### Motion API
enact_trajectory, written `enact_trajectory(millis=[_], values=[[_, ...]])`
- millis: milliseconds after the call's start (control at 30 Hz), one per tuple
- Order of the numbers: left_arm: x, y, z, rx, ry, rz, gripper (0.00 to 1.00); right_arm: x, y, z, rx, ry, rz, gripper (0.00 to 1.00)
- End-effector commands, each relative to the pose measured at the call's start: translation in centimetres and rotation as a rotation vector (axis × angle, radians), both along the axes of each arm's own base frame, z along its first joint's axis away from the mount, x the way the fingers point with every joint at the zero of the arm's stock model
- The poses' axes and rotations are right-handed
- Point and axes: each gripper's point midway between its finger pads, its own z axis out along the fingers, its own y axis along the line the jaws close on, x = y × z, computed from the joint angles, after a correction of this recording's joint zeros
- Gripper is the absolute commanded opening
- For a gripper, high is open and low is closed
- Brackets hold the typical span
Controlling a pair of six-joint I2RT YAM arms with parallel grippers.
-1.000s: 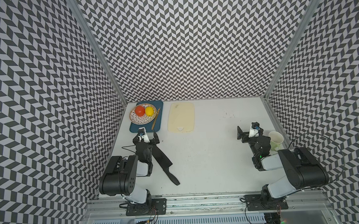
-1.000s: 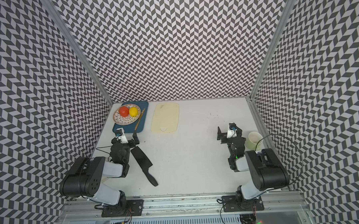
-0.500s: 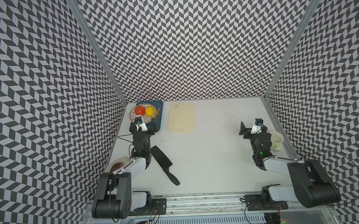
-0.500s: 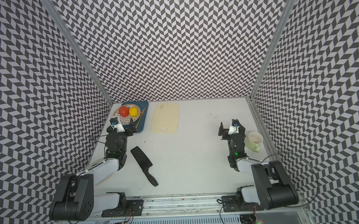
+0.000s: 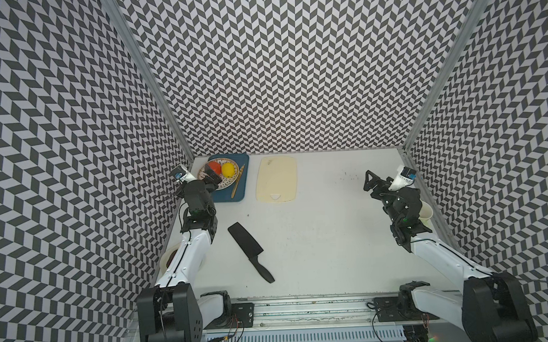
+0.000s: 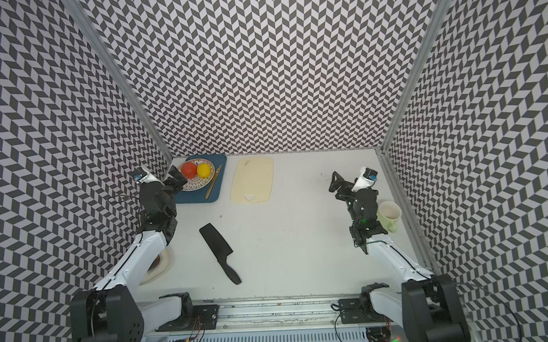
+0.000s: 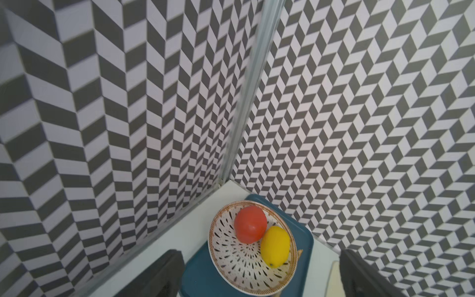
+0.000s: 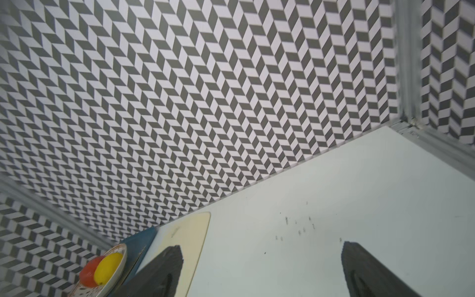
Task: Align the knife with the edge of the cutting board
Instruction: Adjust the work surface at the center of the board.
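Black broad-bladed cleaver knife (image 5: 249, 250): unaligned, diagonal, handle toward five o'clock, well apart from the cream rounded cutting board (image 5: 276, 178) at one o'clock. Left gripper (image 5: 211, 177), right gripper (image 5: 369, 182): claws apart, empty.

COLOUR AND PATTERN REFERENCE

The walls (image 5: 293, 66) carry a dark grey and white chevron pattern on all three sides. The surface (image 5: 326, 233) is plain white. The knife (image 5: 245, 244), at 8 o'clock, is solid black, blade and handle. The cutting board (image 5: 276, 175), at 12 o'clock, is plain cream. The tray (image 5: 226, 196), at 11 o'clock, is dark blue. The plate (image 7: 239, 262) is cream with radiating black dash marks and a brown rim. It holds a red-orange fruit (image 7: 250, 223) and a yellow fruit (image 7: 275, 246). The slim knife (image 5: 237, 183) is tan wood. The mug (image 6: 388, 225), at 3 o'clock, is pale yellow-green. The left arm (image 5: 190, 254) and right arm (image 5: 442, 263) have white links and black joints.
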Motion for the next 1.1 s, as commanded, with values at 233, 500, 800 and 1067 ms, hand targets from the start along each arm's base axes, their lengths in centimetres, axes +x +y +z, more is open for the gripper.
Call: enact_trajectory(millis=[233, 500, 800, 1067], values=[[6.4, -6.6, -8.8, -0.19, 0.218, -0.208, 0.96, 1.6, 12.3, -4.3, -0.067, 0.172, 0.32, 1.0], [12.7, -11.7, -14.4, -0.167, 0.363, -0.344, 0.91, 1.4, 19.4, -8.6, -0.13, 0.266, 0.428, 1.0], [18.5, -16.0, -19.3, -0.12, 0.506, -0.49, 0.88, 1.6, 23.5, -11.2, -0.186, 0.324, 0.484, 1.0], [21.8, -17.8, -22.0, -0.084, 0.598, -0.594, 0.89, 2.4, 26.4, -14.9, -0.224, 0.406, 0.551, 1.0]])
